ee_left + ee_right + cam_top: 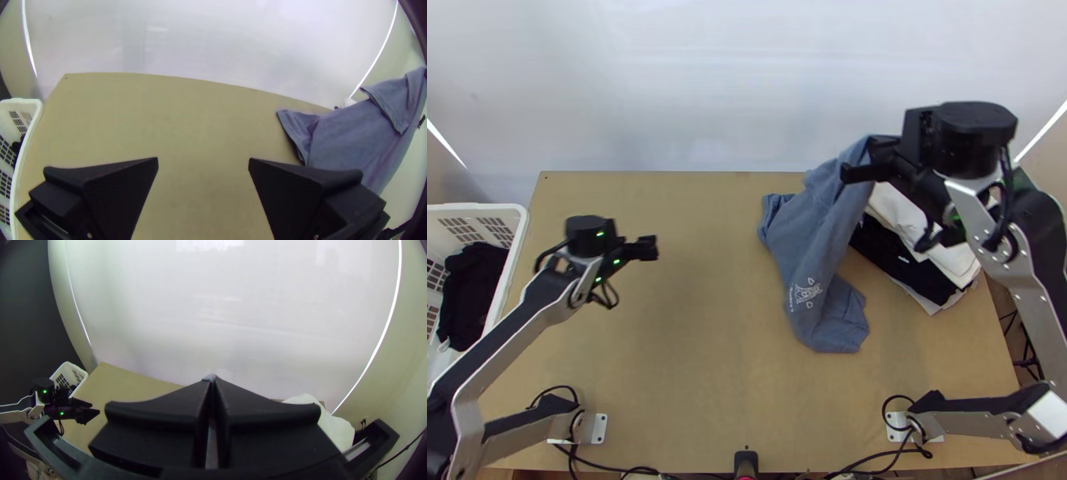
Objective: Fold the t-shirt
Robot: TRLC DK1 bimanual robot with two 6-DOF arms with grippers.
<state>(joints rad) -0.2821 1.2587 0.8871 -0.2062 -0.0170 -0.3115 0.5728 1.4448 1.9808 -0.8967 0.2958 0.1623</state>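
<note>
- basket (517, 210), white with gridded sides, stands at the left end of the surface (691, 320), with dark cloth (473, 276) bunched inside it.
- left claw (649, 248) is over the left part of the surface, well apart from the t-shirt (819, 240); its two black fingers are spread apart, nothing between them.
- the blue-grey t-shirt is right of the middle, partly raised: its upper end hangs from the right claw, and it slopes down in loose folds to a bunched lower part lying on the surface, a white print (807, 294) facing up near that end.
- right claw (877, 150) is up above the far side of the surface, its fingers pressed together on a gathered bit of the t-shirt.
- stack of white and black clothes (959, 264) lies at the right, just beside the t-shirt and partly under the right arm (1015, 268).
</note>
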